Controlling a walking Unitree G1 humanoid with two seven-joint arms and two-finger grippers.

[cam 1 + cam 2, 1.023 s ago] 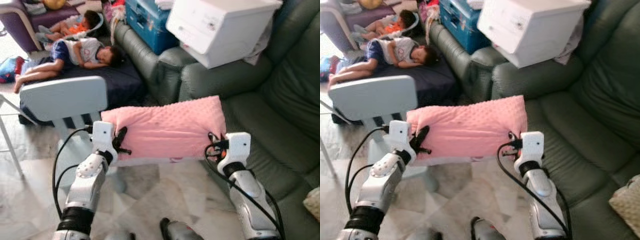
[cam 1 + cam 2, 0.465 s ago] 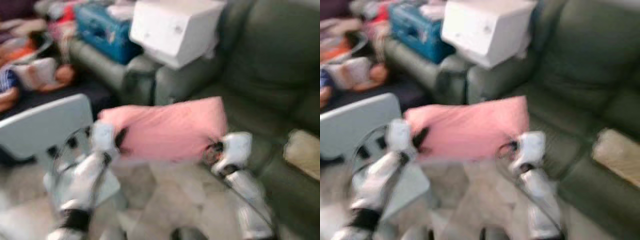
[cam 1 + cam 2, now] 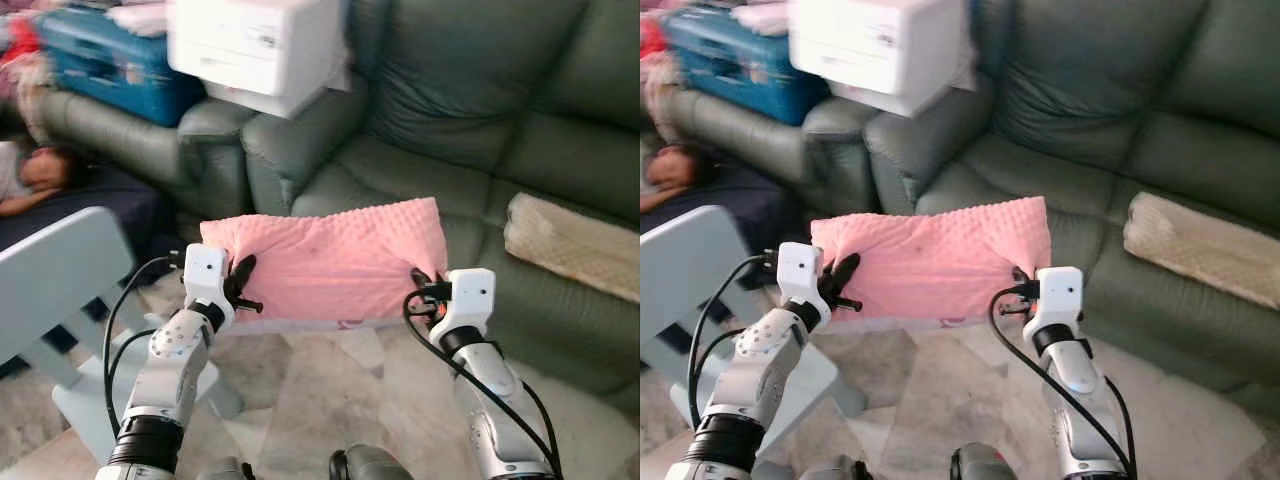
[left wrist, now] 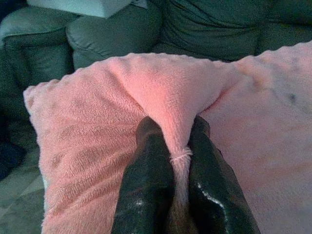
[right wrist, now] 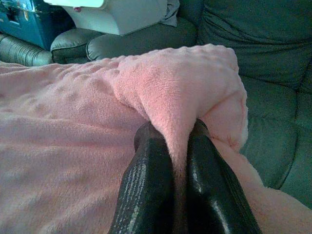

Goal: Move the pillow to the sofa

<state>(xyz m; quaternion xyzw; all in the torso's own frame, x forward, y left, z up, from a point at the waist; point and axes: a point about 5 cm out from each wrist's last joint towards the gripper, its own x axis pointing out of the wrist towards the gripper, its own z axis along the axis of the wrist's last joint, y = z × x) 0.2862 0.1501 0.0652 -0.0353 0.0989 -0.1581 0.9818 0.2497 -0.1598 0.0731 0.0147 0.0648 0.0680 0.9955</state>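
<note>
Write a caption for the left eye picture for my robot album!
Left hand and right hand hold a pink pillow up by its ends, facing the green sofa.

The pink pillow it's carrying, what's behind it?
Behind the pink pillow, pinched by the left gripper and the right gripper, is the green sofa, its seat bearing a beige cushion. The seat area right behind the pillow is bare.
</note>
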